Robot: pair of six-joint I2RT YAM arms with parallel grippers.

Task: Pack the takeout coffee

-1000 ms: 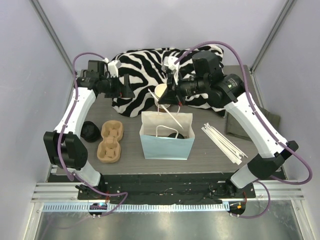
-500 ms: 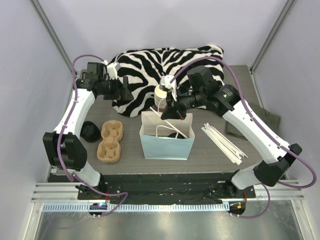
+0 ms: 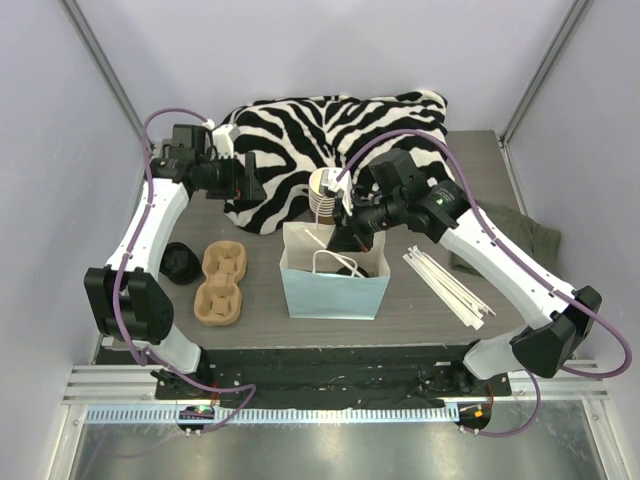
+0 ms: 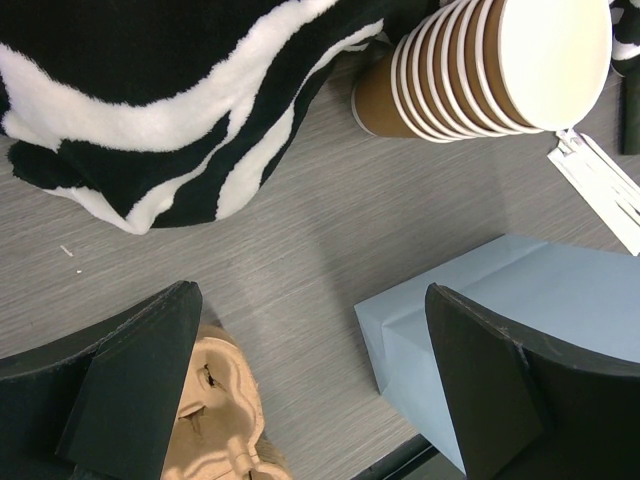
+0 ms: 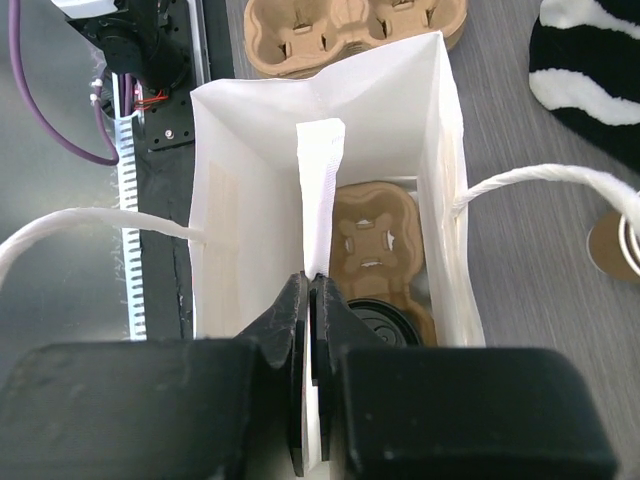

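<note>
Right fingers [image 5: 306, 300] pressed together on a flat white paper-wrapped straw [image 5: 320, 190] above the open white-lined paper bag [image 5: 240, 200] — the takeout coffee [image 5: 375, 322], round black lid up, sits beneath them in a moulded tan pulp carrier [image 5: 370, 235] — left fingers [image 4: 150, 370] spread over grey wood-grain worktop [image 4: 300, 230].

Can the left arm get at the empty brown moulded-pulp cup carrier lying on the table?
Probably yes: the left gripper is open and empty, and the brown moulded-pulp cup carrier lies uncovered nearby.
</note>
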